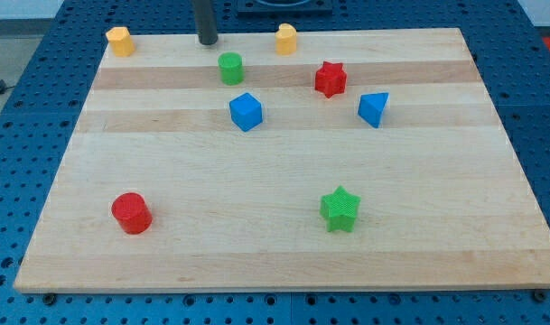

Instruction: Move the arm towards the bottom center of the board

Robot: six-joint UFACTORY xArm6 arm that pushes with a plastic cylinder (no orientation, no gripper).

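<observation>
My tip [207,41] rests at the board's top edge, left of centre. It stands up and to the left of the green cylinder [230,69] and touches no block. A yellow block [120,41] sits at the top left and another yellow block [286,39] to the tip's right. A blue cube [246,112] lies below the green cylinder. A red star [330,78] and a blue triangular block [373,109] lie to the right. A red cylinder [131,213] sits at the lower left and a green star [340,209] at the lower middle-right.
The wooden board [256,262] lies on a blue perforated table [13,162]. The board's bottom edge runs near the view's bottom.
</observation>
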